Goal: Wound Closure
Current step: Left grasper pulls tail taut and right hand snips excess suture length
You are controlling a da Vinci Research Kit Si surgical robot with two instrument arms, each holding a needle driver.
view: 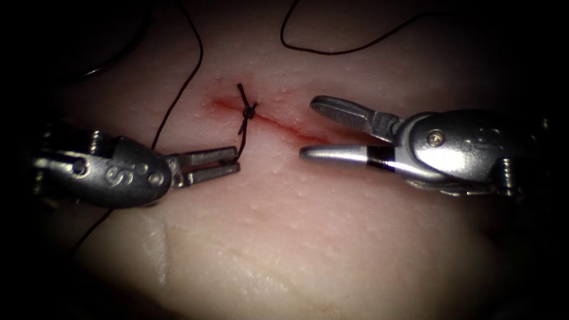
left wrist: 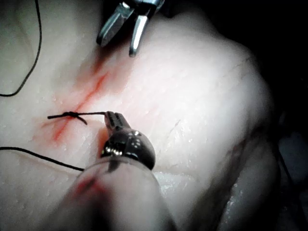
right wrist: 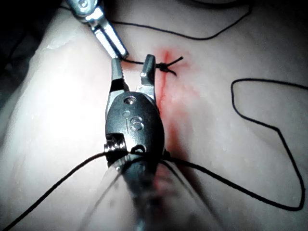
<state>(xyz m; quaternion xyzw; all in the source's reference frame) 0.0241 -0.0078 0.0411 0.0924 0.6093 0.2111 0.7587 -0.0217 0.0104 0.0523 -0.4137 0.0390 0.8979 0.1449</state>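
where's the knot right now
In the endoscope view the small dark thread knot sits on the red cut toward its left end, just above the left arm's silver tool, which grips its thread tail.

A: Where is the left tool (view: 232, 161)?
B: At the left of the endoscope frame, below mid-height, its shaft coming from the left edge and its tip pointing right. Its jaws are closed on a short end of thread (view: 242, 135).
A: And from its own wrist camera?
B: The left tool (left wrist: 110, 117) points away from the lens, jaws pinched on that same strand.
A: The right tool (view: 308, 129)?
B: At the right of the endoscope frame, wrist body near the right edge, tips pointing left. Its jaws are spread wide, one above the other, and hold nothing.
A: Its wrist camera agrees?
B: Yes, the right tool (right wrist: 133, 66) stands forked apart there
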